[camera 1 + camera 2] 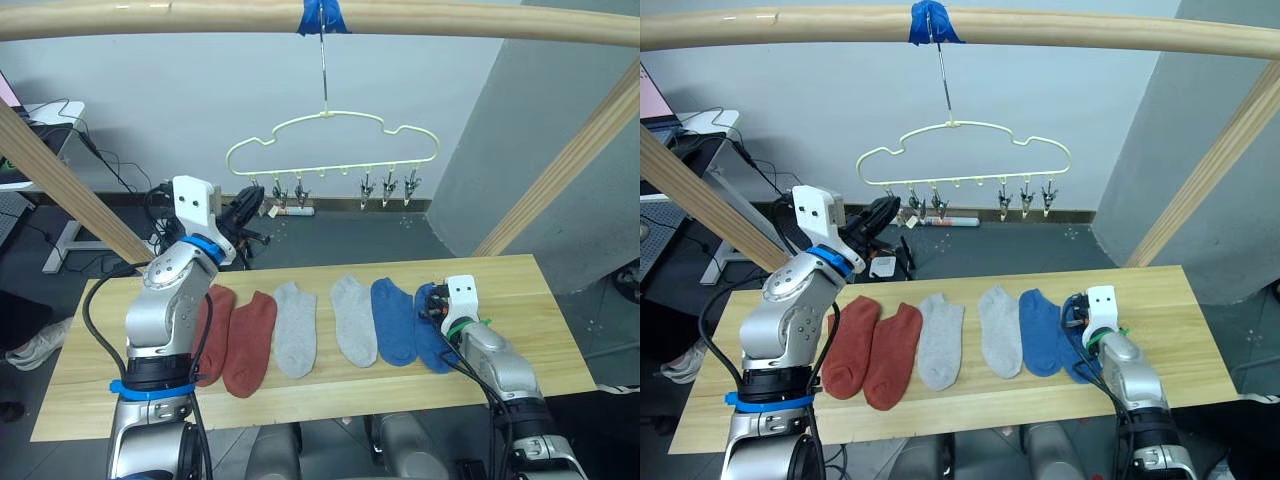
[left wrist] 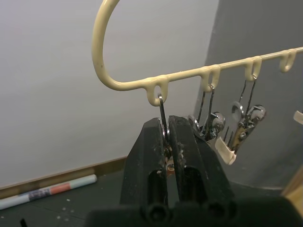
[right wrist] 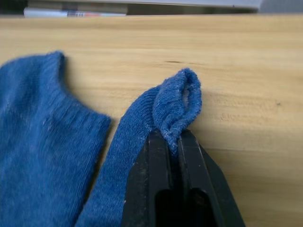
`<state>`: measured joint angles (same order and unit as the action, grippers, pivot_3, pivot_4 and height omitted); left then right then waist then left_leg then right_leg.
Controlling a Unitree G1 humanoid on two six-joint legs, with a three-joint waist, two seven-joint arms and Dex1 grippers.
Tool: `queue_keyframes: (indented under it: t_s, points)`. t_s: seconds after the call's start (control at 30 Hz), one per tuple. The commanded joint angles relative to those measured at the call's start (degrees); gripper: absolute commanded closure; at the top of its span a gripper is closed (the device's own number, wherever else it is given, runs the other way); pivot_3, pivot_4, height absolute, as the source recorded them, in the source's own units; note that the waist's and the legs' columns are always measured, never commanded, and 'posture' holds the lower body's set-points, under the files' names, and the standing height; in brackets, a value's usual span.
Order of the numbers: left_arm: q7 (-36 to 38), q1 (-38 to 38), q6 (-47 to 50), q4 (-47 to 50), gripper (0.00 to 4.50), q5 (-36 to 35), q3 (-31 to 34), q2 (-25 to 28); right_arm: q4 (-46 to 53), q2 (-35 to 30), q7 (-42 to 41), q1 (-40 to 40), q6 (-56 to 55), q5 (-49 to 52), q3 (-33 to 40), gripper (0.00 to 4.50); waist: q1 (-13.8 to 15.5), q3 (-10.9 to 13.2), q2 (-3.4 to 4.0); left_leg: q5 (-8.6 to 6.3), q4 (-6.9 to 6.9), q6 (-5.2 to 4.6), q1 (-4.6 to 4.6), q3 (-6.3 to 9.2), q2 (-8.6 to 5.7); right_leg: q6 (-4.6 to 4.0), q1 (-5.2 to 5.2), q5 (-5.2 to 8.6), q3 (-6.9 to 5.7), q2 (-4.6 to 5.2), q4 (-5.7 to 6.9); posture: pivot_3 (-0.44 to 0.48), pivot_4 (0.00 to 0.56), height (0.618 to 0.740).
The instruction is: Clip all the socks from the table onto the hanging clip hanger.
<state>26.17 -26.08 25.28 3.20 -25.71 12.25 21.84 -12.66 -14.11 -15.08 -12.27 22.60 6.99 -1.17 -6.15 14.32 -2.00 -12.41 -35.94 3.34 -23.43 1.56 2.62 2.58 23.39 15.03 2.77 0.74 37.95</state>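
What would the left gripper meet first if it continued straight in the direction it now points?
The left gripper is already shut on the end clip of the clip hanger. Straight on, it would probably meet the hanger's yellow wire just beyond that clip, though depth is unclear.

No text, label, brand, number or sign can be read anywhere here. A pale tube [image 2: 47, 192] lying on the dark floor by the wall carries coloured bands and small dark marks that may be print, but I cannot make out a single letter on it.
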Motion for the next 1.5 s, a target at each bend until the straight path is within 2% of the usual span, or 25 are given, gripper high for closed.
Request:
queue_keyframes:
  t_s: [0.03, 0.23, 0.43, 0.63, 0.83, 1.2, 1.5]
  points:
    - [1.8, -0.5, 2.8, 3.9, 4.5, -3.5, 1.5, 1.7, 10.7, -3.6, -6.3, -1.6, -3.4, -3.2, -5.6, 4.45, 0.0, 0.1, 0.04, 0.0, 0.0, 0.0, -0.02, 0.0, 0.0, 0.0, 0.02, 0.0, 0.0, 0.0, 0.0, -0.156, 0.243, 0.74]
    - [3.0, -1.2, 7.7, 4.8, 4.5, -7.5, 3.1, 3.9, 22.4, -6.8, -16.7, -9.0, -1.3, -5.9, -16.9, 4.45, -0.4, 0.1, 0.05, 0.01, 0.0, 0.01, -0.1, 0.05, 0.08, 0.02, 0.17, -0.01, 0.0, -0.11, 0.06, -0.16, 0.245, 0.74]
    - [3.9, -1.3, 11.0, 5.8, 4.5, -10.4, 3.1, 5.0, 18.8, -1.0, -20.0, -19.8, -1.3, -9.8, -25.6, 4.45, -0.3, 0.1, 0.04, 0.01, -0.04, 0.02, -0.31, 0.14, 0.07, 0.01, 0.29, -0.02, -0.07, -0.09, 0.03, -0.16, 0.245, 0.74]
    - [3.7, -0.8, 13.3, 7.3, 4.5, -12.5, 3.3, 4.9, 9.9, 5.4, -19.5, -26.2, -3.8, -11.5, -26.6, 4.45, 0.2, 0.1, 0.03, 0.01, -0.07, 0.02, -0.46, 0.15, 0.03, -0.27, 0.41, -0.19, -0.12, 0.0, 0.05, -0.154, 0.24, 0.74]
    - [3.5, -0.1, 14.7, 8.0, 4.5, -13.7, 3.5, 4.9, 4.0, 8.1, -18.9, -29.9, -8.7, -13.2, -26.2, 4.45, 0.1, 0.1, 0.03, 0.01, -0.06, 0.02, -0.47, 0.14, 0.03, -0.28, 0.45, -0.19, -0.13, 0.0, 0.08, -0.149, 0.236, 0.74]
    - [3.4, 1.2, 14.8, 8.9, 4.5, -13.8, 3.4, 4.9, 3.5, 10.8, -17.0, -32.1, -10.5, -12.8, -23.0, 4.45, 0.1, 0.1, 0.03, 0.01, -0.06, 0.03, -0.55, 0.11, 0.04, -0.3, 0.61, -0.21, -0.11, 0.01, 0.19, -0.147, 0.235, 0.74]
    - [2.4, 0.5, 15.5, 8.4, 4.5, -14.6, 4.0, 3.9, 2.8, 10.5, -17.2, -31.8, -9.6, -14.7, -24.6, 4.45, 0.1, 0.1, 0.03, 0.02, -0.06, 0.03, -0.56, 0.11, 0.04, -0.31, 0.63, -0.21, -0.11, 0.01, 0.23, -0.149, 0.233, 0.74]
